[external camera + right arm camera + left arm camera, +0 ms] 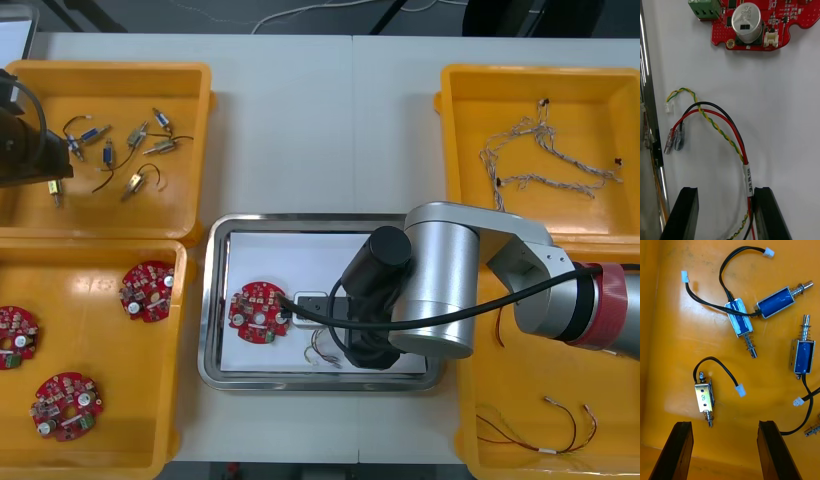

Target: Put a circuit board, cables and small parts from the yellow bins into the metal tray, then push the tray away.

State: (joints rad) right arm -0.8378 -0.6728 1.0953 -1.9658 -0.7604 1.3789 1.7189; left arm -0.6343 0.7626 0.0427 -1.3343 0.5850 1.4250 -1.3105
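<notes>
Currently right gripper [725, 192] hovering released over red and yellow cable [730, 135], metal tray's [212, 300] near edge, left gripper [724, 425] hanging unclenched above small metal parts [704, 397]

Handwritten "8" on a small metal part [703, 397]; unreadable print on a cable sleeve [748, 180]

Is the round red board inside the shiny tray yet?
Yes, inside. The circuit board lies flat on the white floor of the metal tray.

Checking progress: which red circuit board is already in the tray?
The circuit board on the metal tray's white inside; the other three lie in a left yellow bin.
</notes>
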